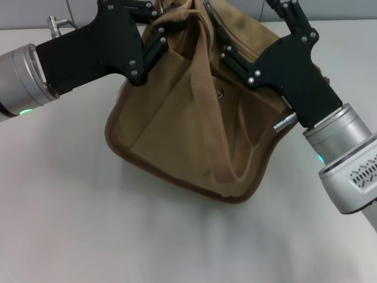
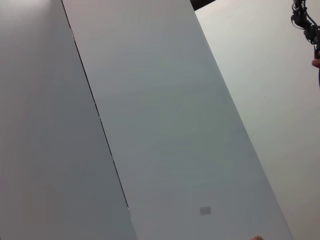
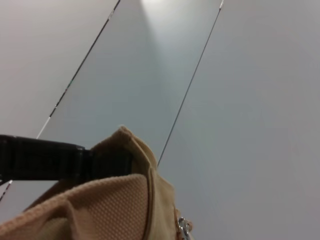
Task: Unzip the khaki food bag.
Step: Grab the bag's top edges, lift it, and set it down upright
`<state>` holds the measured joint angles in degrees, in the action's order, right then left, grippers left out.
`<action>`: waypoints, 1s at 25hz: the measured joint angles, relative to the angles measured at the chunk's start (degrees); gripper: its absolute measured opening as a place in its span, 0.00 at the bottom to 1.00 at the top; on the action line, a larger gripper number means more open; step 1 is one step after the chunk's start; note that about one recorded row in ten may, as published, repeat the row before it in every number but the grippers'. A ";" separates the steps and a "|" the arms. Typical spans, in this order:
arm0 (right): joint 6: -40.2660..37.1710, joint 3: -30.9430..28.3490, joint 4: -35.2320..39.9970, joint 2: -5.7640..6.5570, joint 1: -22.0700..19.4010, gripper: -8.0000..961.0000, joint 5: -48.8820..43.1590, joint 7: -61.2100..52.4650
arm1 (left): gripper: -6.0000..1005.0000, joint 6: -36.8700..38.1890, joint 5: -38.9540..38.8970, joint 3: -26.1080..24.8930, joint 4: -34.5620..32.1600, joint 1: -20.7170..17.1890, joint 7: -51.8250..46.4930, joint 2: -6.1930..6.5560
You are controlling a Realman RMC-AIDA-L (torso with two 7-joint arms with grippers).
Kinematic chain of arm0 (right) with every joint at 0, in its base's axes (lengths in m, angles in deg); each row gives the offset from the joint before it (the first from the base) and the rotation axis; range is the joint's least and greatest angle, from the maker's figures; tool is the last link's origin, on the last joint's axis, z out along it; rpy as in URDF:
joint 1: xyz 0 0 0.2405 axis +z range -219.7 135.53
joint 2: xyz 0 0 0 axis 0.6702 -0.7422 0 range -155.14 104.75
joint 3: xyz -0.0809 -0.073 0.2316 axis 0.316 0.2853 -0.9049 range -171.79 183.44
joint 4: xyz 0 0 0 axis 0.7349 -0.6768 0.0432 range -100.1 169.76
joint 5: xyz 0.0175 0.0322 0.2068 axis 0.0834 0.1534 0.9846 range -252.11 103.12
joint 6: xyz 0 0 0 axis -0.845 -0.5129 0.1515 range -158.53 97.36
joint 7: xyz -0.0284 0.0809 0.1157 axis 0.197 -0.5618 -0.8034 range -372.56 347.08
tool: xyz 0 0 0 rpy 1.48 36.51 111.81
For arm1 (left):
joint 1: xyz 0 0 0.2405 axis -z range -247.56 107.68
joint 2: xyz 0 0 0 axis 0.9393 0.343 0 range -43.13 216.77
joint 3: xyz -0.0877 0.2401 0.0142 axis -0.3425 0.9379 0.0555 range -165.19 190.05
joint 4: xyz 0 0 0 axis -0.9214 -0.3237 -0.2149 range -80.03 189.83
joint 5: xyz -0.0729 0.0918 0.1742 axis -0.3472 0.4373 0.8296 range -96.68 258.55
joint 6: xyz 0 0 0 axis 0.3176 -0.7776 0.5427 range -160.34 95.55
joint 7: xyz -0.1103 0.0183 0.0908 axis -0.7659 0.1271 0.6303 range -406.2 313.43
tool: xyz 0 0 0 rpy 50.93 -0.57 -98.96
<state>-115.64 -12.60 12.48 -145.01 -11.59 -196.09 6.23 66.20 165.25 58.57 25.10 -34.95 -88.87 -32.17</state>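
The khaki food bag [image 1: 177,135] stands tilted on the white table, its front pocket with the metal snap [image 1: 221,92] facing me and one wide handle [image 1: 206,112] hanging down the front. My left gripper [image 1: 168,23] is at the bag's top left corner and is shut on the top edge fabric. My right gripper [image 1: 215,26] lies against the bag's top at the right; its tips run out of the picture. The right wrist view shows khaki fabric [image 3: 110,205], a silver zipper pull [image 3: 183,229] and a black bar [image 3: 45,165] against the fabric. The left wrist view shows no bag.
The white table [image 1: 88,224] stretches in front of and beside the bag. Grey wall panels [image 2: 150,120] stand behind. A small metal fitting [image 1: 56,23] sits at the back left.
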 joint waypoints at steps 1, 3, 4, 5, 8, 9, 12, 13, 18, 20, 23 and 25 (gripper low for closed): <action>0.35 -0.13 0.00 0.00 0.12 0.86 -0.02 0.00 | 0.10 0.00 0.00 0.00 0.00 0.05 0.00 -0.01; 0.58 -0.20 0.00 0.01 0.22 0.86 -0.09 0.01 | 0.10 0.00 0.00 0.00 0.01 0.16 0.00 -0.01; 0.74 -0.19 -0.01 0.02 0.27 0.86 -0.26 0.02 | 0.10 0.01 0.00 0.00 0.01 0.20 -0.01 -0.01; 0.74 -0.19 -0.01 0.02 0.27 0.86 -0.26 0.02 | 0.10 0.01 0.00 0.00 0.01 0.20 -0.01 -0.01; 0.76 -0.21 -0.09 0.02 0.25 0.85 -0.38 0.02 | 0.10 0.01 -0.02 0.04 0.00 0.20 -0.01 -0.01; 0.78 -0.27 -0.18 0.03 0.26 0.85 -0.39 0.03 | 0.10 0.01 -0.03 0.06 0.01 0.20 0.00 -0.03; 0.90 -0.36 -0.53 0.03 0.51 0.85 -0.35 0.14 | 0.11 0.02 -0.08 0.20 0.06 0.20 0.02 -0.10; 0.94 -0.38 -0.64 0.03 0.58 0.85 -0.27 0.27 | 0.11 0.02 -0.10 0.32 0.08 0.20 0.04 -0.10; 2.86 -1.06 -0.96 0.02 1.29 0.85 -0.10 0.68 | 0.11 0.02 -0.12 0.69 0.09 0.18 0.11 -0.11; 3.97 -1.90 -1.07 0.00 1.49 0.85 -0.10 0.70 | 0.11 0.01 -0.12 0.73 0.10 0.17 0.12 -0.11; 4.09 -2.11 -1.16 -0.04 1.51 0.76 -0.10 0.70 | 0.11 0.01 -0.11 0.76 0.10 0.17 0.12 -0.11; 4.12 -2.37 -1.30 -0.06 1.51 0.70 -0.13 0.71 | 0.11 0.01 -0.12 0.77 0.10 0.15 0.12 -0.11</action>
<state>-111.52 -14.98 11.18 -145.08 -10.09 -196.22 6.94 66.22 165.13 59.34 25.20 -34.80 -88.74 -32.27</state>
